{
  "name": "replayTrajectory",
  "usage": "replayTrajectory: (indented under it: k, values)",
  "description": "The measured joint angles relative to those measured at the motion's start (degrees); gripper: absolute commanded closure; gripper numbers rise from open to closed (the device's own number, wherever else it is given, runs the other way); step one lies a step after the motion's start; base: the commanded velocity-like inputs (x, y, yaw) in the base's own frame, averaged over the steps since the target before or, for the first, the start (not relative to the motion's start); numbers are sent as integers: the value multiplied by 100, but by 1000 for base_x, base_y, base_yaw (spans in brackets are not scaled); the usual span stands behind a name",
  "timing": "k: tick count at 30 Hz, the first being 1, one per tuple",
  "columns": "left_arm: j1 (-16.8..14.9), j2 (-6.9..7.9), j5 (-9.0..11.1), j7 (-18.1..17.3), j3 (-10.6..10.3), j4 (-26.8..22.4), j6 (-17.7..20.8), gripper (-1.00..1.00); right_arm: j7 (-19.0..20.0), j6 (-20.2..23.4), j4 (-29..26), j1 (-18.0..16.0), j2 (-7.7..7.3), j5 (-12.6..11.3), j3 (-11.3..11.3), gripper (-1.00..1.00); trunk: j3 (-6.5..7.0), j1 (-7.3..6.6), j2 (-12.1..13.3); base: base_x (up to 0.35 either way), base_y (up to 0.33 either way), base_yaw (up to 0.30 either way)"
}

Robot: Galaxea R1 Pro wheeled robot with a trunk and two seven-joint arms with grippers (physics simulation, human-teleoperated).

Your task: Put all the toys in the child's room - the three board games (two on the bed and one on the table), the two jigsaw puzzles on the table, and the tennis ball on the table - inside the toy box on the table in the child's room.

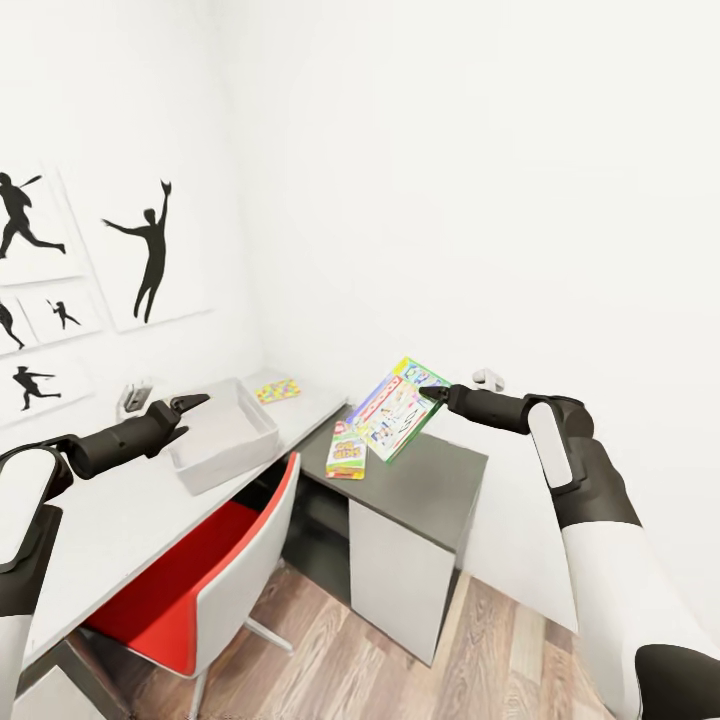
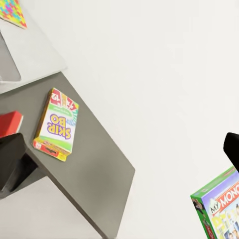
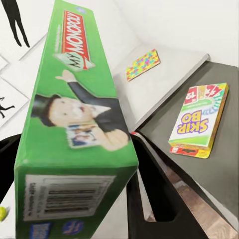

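My right gripper (image 1: 432, 393) is shut on the top corner of the green-edged Monopoly board game (image 1: 392, 412), holding it tilted in the air above the dark grey cabinet section (image 1: 430, 475); its green side runs close along the right wrist view (image 3: 74, 114). The Skip-Bo box (image 1: 346, 450) lies flat on that cabinet. One jigsaw puzzle (image 1: 278, 390) lies on the light grey table (image 1: 120, 520) in the corner. My left gripper (image 1: 190, 412) hangs open and holding nothing just left of the toy box (image 1: 255, 412). A yellow-green sliver, perhaps the tennis ball (image 3: 2, 213), shows at the frame's edge.
A red-seated chair (image 1: 200, 580) is tucked under the table below the toy box. A small grey part of my own arm shows behind my left gripper. White walls with black silhouettes (image 1: 150, 250) close the corner. Wood floor (image 1: 400, 670) lies open in front of the cabinet.
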Motion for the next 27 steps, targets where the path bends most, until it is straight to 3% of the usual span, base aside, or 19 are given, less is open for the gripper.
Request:
replayTrajectory:
  k: [15,27]
  values:
    - [0,0,1,2,15,14,-2,-100,0,0,0,0,0,1,0,100,0,-1,-1,19,0,298]
    - [0,0,-7,2,18,21,-3,-100,1,1,0,0,-5,-1,0,100,0,-3,0,245,-19,299]
